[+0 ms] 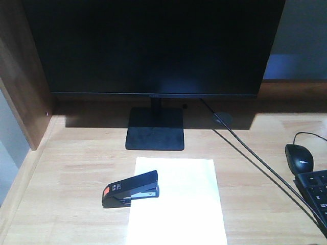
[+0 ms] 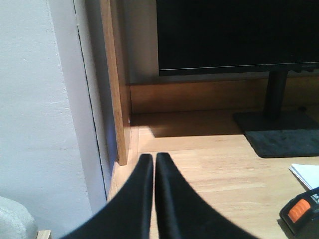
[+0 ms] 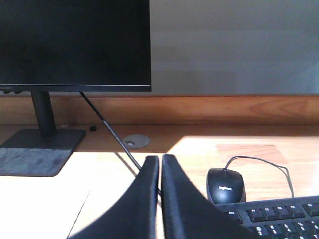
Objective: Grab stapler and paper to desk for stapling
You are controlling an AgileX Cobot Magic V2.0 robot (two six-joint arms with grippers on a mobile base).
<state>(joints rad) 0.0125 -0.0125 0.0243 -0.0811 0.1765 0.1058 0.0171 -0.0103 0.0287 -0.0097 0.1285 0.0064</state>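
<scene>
The stapler [image 1: 131,188] lay slanted across the paper [image 1: 179,204] edge, lower right of the closed, empty left gripper [image 2: 152,158], probably the nearer one.

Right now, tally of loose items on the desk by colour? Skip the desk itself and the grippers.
Black: 4 (monitor, stapler, mouse, keyboard)
White: 1 (paper)
Total: 5
The stapler also has an orange-red patch on top; counted as black.
</scene>
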